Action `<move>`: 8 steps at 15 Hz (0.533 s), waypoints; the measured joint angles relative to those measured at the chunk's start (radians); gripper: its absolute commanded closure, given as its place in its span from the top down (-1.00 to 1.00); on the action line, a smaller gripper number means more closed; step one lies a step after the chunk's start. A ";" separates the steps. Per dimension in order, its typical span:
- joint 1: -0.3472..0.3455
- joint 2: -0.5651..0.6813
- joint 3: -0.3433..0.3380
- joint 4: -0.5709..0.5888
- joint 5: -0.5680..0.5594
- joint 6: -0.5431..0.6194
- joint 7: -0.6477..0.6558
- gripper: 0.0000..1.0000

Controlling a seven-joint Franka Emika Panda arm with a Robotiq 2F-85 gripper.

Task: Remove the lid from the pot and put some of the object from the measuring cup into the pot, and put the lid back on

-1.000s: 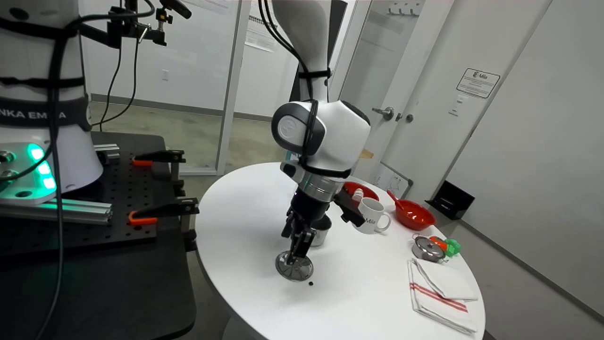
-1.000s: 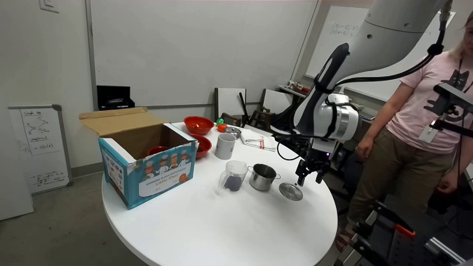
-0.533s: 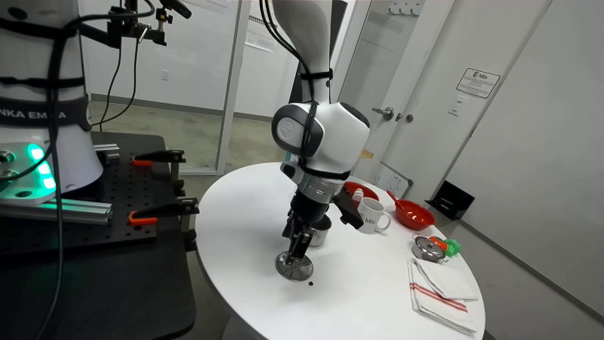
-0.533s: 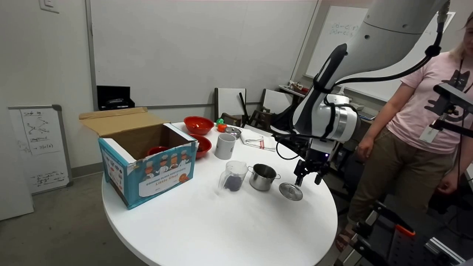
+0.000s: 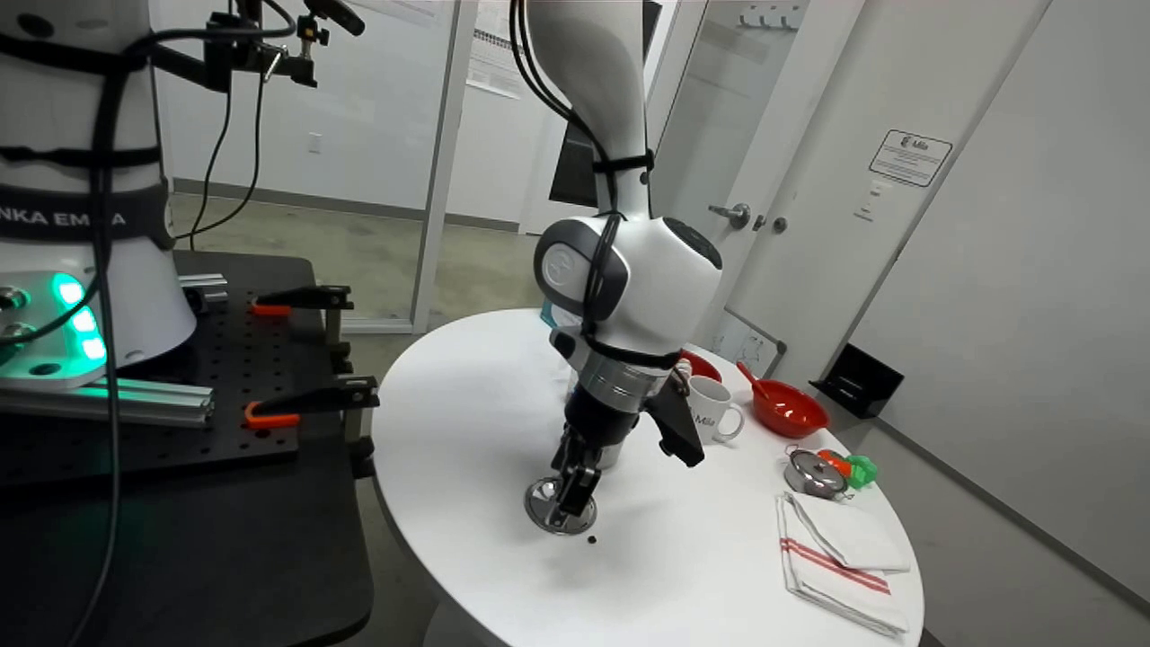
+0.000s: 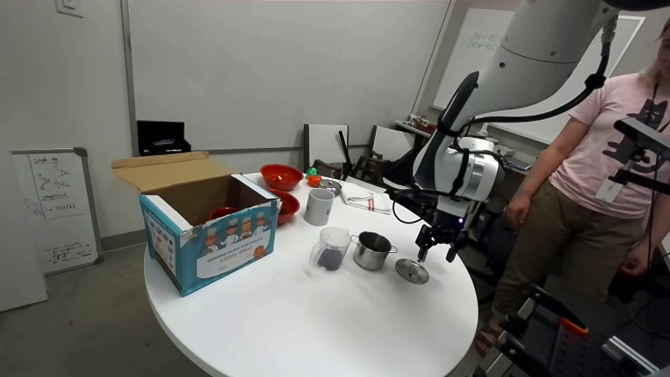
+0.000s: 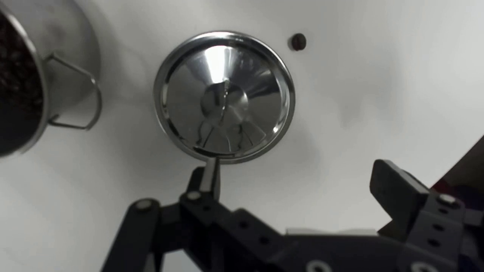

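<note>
Re-covering the pot (image 6: 370,255) looks current; claw (image 7: 297,166) spread wide, empty, should center over lid (image 7: 236,113), pinch its handle (image 7: 225,92).

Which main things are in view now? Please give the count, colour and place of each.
pot: 1, silver, on the table, beans inside
lid: 1, silver, beside the pot
measuring cup: 1, clear, beside the pot
loose bean: 1, dark, near the lid
mug: 1, white, on the table
bowls: 2, red, near the mug
covered pot: 1, silver, near the cloth
small object: count unclear, orange and green, by the covered pot
cloth: count unclear, white, red-striped, on the table
cardboard box: 1, blue and brown, on the table
table: 1, white, under the arm
person: 1, pink shirt, near the table
arm: 1, white, above the table
gripper: 1, black, open, near the lid
</note>
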 measured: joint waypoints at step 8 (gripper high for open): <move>0.026 0.057 -0.031 0.085 0.003 -0.122 0.000 1.00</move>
